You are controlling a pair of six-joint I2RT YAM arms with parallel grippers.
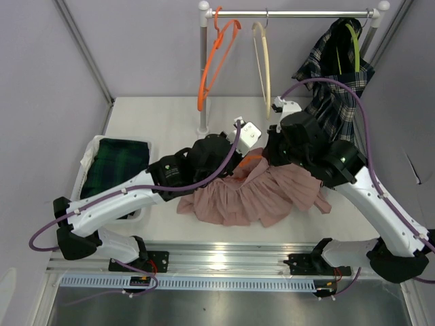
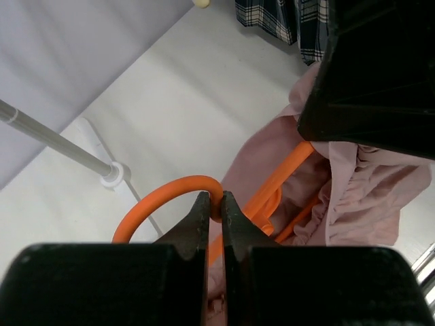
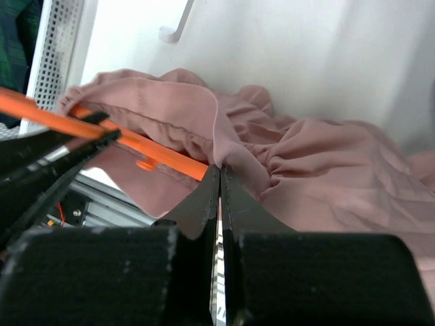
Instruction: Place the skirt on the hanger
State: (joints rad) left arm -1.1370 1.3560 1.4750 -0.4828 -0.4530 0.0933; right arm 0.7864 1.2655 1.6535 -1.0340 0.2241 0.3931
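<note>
A pink skirt [image 1: 251, 193] lies bunched on the white table, in front of both arms. An orange hanger [image 2: 272, 187] is partly inside its waist; only a bit shows from above [image 1: 253, 159]. My left gripper [image 2: 215, 204] is shut on the hanger's round hook [image 2: 160, 193]. My right gripper [image 3: 219, 170] is shut on a fold of the skirt's waist edge [image 3: 228, 139], right next to the hanger's bar [image 3: 129, 142]. The two grippers are close together over the skirt's far edge.
A clothes rail [image 1: 292, 12] at the back carries an orange hanger [image 1: 216, 58], a cream hanger [image 1: 263, 64] and a plaid skirt [image 1: 336, 75] on a green hanger. Its post [image 1: 202, 75] stands mid-table. A white basket [image 1: 92, 153] with dark green plaid cloth sits left.
</note>
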